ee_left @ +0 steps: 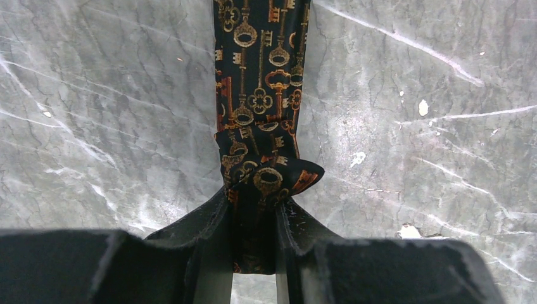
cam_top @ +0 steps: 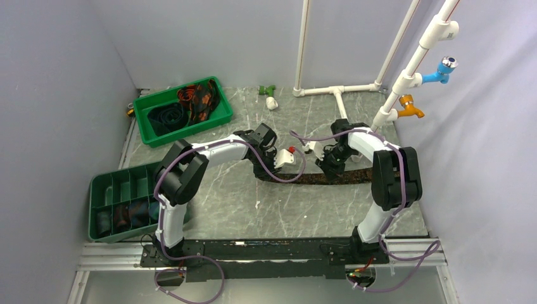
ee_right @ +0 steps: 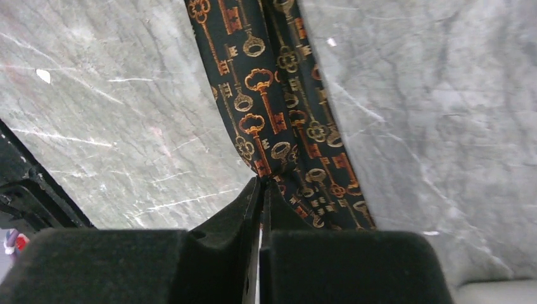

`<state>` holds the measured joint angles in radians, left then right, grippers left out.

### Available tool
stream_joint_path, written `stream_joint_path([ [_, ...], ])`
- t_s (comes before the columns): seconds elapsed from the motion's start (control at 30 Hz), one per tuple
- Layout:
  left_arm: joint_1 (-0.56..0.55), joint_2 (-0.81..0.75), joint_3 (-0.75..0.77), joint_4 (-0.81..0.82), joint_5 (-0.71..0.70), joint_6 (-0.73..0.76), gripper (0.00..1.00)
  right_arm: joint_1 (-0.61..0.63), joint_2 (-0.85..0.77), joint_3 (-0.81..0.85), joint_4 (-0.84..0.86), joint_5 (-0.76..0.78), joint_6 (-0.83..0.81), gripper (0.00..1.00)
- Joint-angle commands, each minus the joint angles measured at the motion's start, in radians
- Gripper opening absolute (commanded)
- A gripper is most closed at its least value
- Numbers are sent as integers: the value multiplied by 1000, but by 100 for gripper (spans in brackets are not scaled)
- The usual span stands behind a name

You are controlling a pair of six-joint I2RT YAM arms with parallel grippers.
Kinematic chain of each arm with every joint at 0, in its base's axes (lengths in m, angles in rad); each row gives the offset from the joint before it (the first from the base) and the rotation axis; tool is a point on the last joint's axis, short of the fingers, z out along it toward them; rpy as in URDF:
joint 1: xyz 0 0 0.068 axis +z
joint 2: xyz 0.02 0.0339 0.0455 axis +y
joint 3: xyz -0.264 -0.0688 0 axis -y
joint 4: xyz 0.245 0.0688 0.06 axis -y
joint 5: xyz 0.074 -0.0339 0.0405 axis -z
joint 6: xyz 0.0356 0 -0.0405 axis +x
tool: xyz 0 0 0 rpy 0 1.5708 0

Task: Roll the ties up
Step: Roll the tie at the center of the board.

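Left wrist view: a black key-patterned tie (ee_left: 259, 76) lies stretched across the marble table (ee_left: 95, 126), its bunched end clamped in the closed jaws of the left gripper (ee_left: 253, 206). Farther along, the right gripper (ee_right: 261, 185) pinches the cloth's edge, jaws nearly touching; more ties (cam_top: 196, 101) sit in a green tray (cam_top: 190, 132) far left.

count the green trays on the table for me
2. One green tray is at the back left, holding loose ties; the other, a divided tray, is at the near left edge. None seems hidden.
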<state>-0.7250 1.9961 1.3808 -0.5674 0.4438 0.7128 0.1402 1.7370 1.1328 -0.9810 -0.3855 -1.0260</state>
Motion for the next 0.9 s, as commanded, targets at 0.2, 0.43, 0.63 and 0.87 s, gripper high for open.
stream_joint_path([
  [0.2, -10, -2, -2, -96, -13, 12, 28, 7, 113, -26, 131, 63, 87, 19],
  [0.43, -18, 32, 11, -65, -18, -21, 29, -17, 157, 43, 145, 97, 113, 19],
  [0.63, -19, 23, 3, -64, -14, -20, 29, -22, 103, 76, 55, 44, 84, 20],
  [0.87, -19, 21, 2, -64, -16, -19, 29, -22, 107, 70, 78, 71, 82, 29],
])
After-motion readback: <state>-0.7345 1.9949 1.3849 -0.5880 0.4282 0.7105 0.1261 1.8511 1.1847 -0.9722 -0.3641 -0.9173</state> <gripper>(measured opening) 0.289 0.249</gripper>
